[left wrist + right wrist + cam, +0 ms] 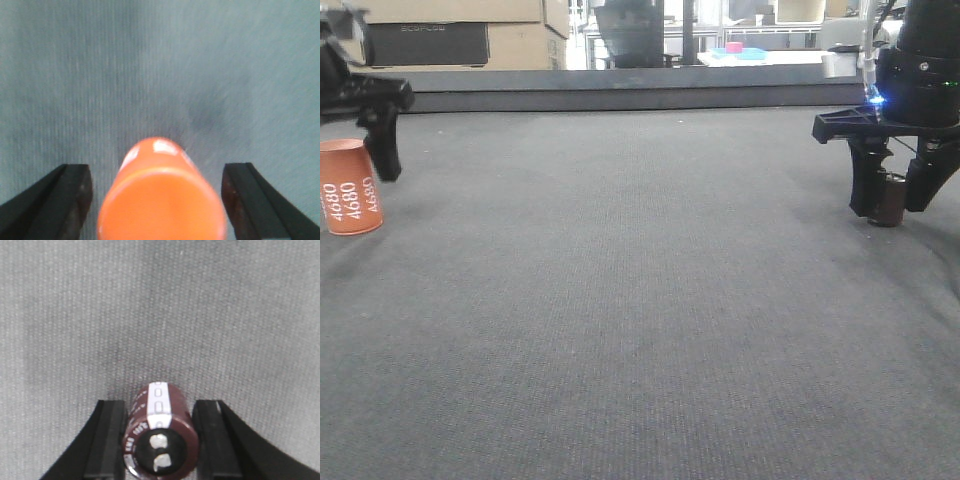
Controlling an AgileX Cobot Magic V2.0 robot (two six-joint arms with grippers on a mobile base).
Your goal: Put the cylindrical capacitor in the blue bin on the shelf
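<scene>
The cylindrical capacitor (161, 426), dark brown with a pale stripe and two silvery terminals on top, stands upright between the fingers of my right gripper (160, 440). Both pads touch its sides. In the front view the right gripper (893, 208) holds the capacitor (890, 200) at the right edge, at or just above the grey mat. My left gripper (156, 175) is open around the orange "4680" cylinder (160, 200), with gaps on both sides. The shelf and the blue bin are out of view.
The orange cylinder (348, 188) stands at the far left of the grey mat (640, 300), beside one left finger (384, 150). A dark raised rim (620, 92) runs along the far edge. Cardboard boxes (470, 30) and office furniture stand behind it.
</scene>
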